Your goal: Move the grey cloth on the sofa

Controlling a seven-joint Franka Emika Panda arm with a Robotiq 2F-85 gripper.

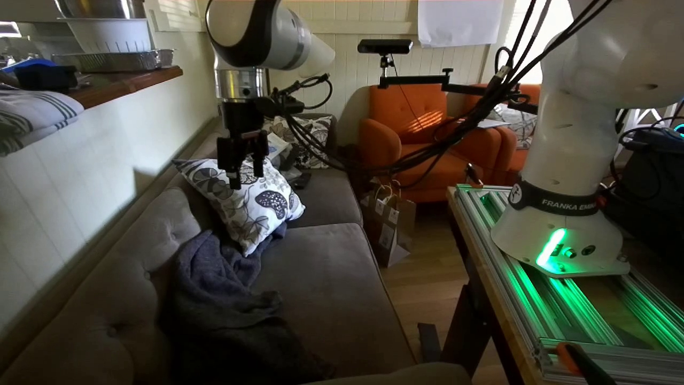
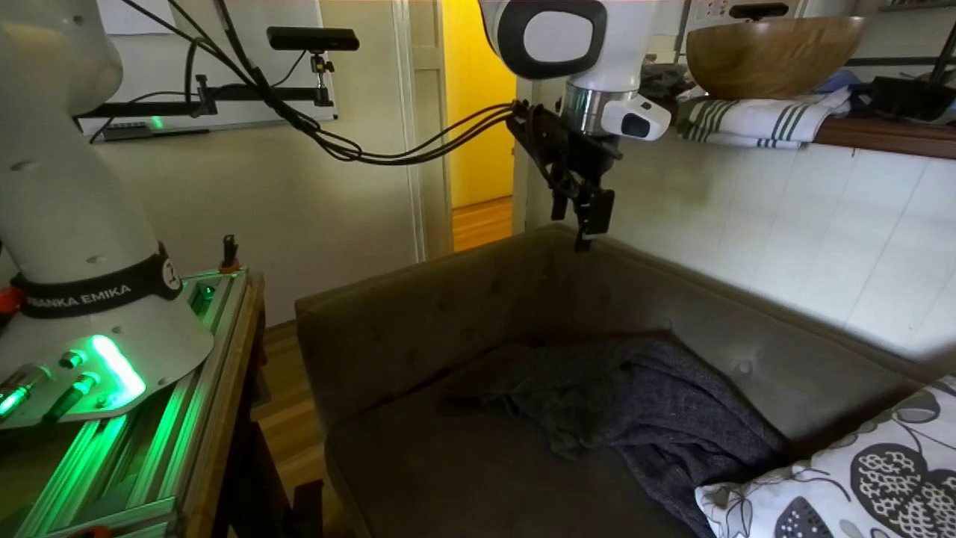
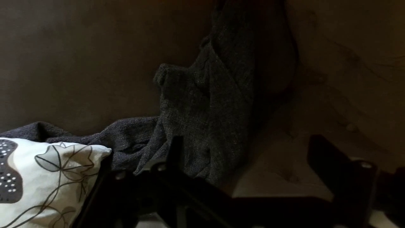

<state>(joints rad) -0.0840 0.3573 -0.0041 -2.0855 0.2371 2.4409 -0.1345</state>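
The grey cloth [image 1: 219,299] lies crumpled on the brown-grey sofa [image 1: 326,278], along the seat and against the backrest. It also shows in an exterior view [image 2: 657,403] and in the wrist view [image 3: 205,110]. One end goes under a patterned pillow. My gripper [image 1: 247,181] hangs in the air well above the sofa, pointing down; it also shows in an exterior view [image 2: 571,230]. In the wrist view, the gripper's dark fingers [image 3: 246,139] are wide apart with nothing between them. The cloth lies below, mostly under the left finger.
A white patterned pillow [image 1: 262,203] leans on the backrest; it also shows in the wrist view [image 3: 53,180]. A wooden shelf [image 2: 881,134] with a bowl [image 2: 773,56] and towel juts from the wall near the arm. A paper bag [image 1: 393,224] stands on the floor.
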